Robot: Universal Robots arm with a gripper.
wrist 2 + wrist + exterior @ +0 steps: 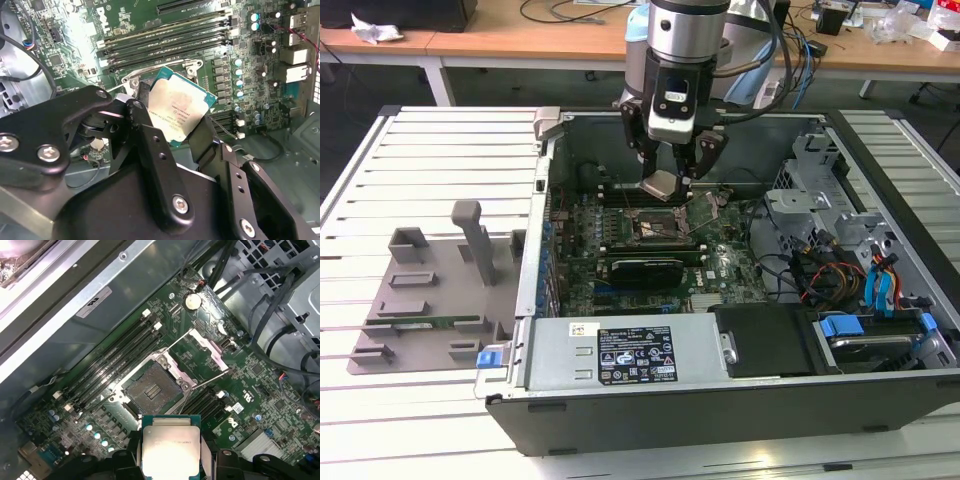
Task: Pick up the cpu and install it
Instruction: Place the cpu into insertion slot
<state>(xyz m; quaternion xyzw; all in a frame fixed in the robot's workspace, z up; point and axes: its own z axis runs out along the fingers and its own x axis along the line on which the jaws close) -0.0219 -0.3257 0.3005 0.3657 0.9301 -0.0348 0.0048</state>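
Note:
The cpu point(660, 185), a flat silver-topped square chip with a green edge, hangs tilted between the black fingers of my gripper point(663, 186), which is shut on it. In both wrist views the cpu point(176, 112) point(171, 449) sits clamped between the finger pads. It hovers above the open computer case, a little behind and above the square black socket point(657, 228) on the green motherboard. The socket point(152, 388) lies bare with its metal frame point(207, 346) swung open beside it.
The open computer case point(620, 355) lies on a slatted white table point(430, 150). A grey fixture tray point(430, 290) sits at the exterior view's left. Drive bays and cables point(850, 270) fill the case's right part. Memory slots point(107, 357) run beside the socket.

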